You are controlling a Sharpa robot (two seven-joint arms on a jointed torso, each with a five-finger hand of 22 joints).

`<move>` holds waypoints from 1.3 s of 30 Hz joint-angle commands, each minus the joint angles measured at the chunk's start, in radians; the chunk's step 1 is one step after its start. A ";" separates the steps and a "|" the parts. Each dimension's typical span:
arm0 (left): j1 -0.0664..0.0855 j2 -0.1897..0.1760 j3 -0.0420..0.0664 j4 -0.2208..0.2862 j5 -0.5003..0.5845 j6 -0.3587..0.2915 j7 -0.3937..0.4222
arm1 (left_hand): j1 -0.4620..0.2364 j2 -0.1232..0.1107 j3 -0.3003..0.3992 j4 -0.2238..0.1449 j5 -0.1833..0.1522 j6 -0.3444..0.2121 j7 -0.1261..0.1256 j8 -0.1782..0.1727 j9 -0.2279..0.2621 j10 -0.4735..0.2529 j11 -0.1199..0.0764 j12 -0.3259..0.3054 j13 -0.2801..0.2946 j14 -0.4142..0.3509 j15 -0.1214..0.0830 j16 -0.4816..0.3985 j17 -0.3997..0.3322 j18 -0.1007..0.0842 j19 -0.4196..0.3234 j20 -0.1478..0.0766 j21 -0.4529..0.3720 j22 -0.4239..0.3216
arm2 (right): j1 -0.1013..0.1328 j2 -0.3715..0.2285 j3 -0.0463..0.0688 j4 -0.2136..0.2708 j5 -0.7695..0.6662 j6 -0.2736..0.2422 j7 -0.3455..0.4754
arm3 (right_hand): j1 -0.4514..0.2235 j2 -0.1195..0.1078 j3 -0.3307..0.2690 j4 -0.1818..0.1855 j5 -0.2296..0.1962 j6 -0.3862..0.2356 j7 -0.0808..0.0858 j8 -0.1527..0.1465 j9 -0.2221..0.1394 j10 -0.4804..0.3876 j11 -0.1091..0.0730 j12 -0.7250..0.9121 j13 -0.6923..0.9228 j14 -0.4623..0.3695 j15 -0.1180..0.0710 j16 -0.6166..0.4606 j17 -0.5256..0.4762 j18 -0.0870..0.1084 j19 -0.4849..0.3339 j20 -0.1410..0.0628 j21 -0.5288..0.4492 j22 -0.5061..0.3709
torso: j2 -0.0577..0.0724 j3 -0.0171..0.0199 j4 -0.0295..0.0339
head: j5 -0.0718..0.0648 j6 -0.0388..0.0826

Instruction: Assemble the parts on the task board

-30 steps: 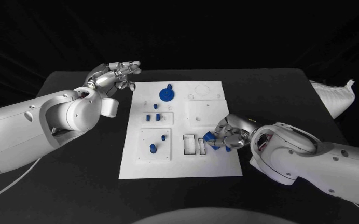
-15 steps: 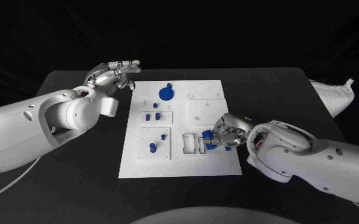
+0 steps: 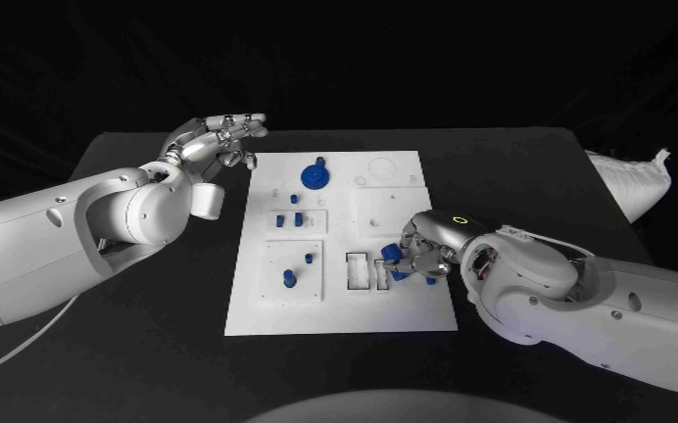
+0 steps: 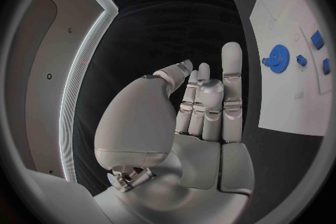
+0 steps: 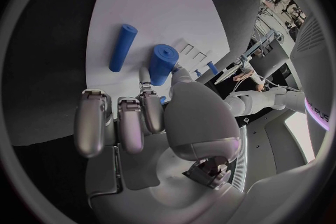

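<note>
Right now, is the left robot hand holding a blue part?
No, the left robot hand holds nothing, beside the task board.

The left arm reaches in from the left, its forearm slanting toward the far side, and the left hand is raised with the palm open, fingers extended close together and holding nothing. The right arm comes in from the near right, bent at the wrist so that the right hand points down and to the left. Its fingers are curled in, and a thumb and finger pinch a short blue cylinder at their tips.
</note>
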 commanded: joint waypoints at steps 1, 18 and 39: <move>0.000 -0.001 0.001 0.003 -0.004 0.018 0.004 | 0.001 0.009 -0.003 -0.004 0.004 -0.006 -0.002 0.006 0.000 -0.007 0.002 0.006 0.001 -0.010 0.000 -0.001 -0.001 0.013 -0.005 0.002 -0.002 -0.001 | -0.005 0.005 -0.005 0.000 0.004 0.020 -0.008 | 0.007 -0.004 -0.001 -0.004 0.000 -0.001 0.000 -0.005 0.001 0.008 0.000 0.007 0.073 0.091 -0.004 0.005 0.195 -0.011 0.010 -0.004 0.005 0.003 | 0.000 -0.0004 -0.0001 | -0.001 0.000; 0.001 0.000 0.001 0.004 -0.004 0.018 0.003 | 0.001 0.009 -0.003 -0.005 0.004 -0.006 -0.003 0.008 0.000 -0.011 0.002 0.012 0.003 -0.012 0.000 -0.002 -0.005 0.013 -0.006 0.002 -0.005 -0.003 | -0.004 -0.013 0.000 0.024 0.379 -0.178 0.005 | 0.051 0.002 0.039 -0.020 0.221 0.004 -0.001 -0.022 0.000 0.020 -0.002 0.027 0.100 0.094 -0.006 0.016 0.213 -0.016 0.017 -0.007 0.021 0.029 | 0.000 0.0009 0.0003 | -0.001 0.001; 0.001 0.002 0.001 0.004 -0.004 0.019 0.002 | 0.001 0.009 -0.003 -0.005 0.004 -0.006 -0.003 0.008 0.000 -0.011 0.002 0.012 0.003 -0.012 0.000 -0.002 -0.005 0.013 -0.006 0.002 -0.005 -0.003 | 0.006 -0.032 0.008 0.062 0.499 -0.286 0.049 | 0.039 0.002 0.041 -0.010 0.238 0.008 -0.002 -0.023 0.000 0.021 -0.003 0.027 0.101 0.095 -0.006 0.017 0.215 -0.017 0.018 -0.007 0.024 0.033 | 0.000 -0.0006 0.0007 | 0.000 0.002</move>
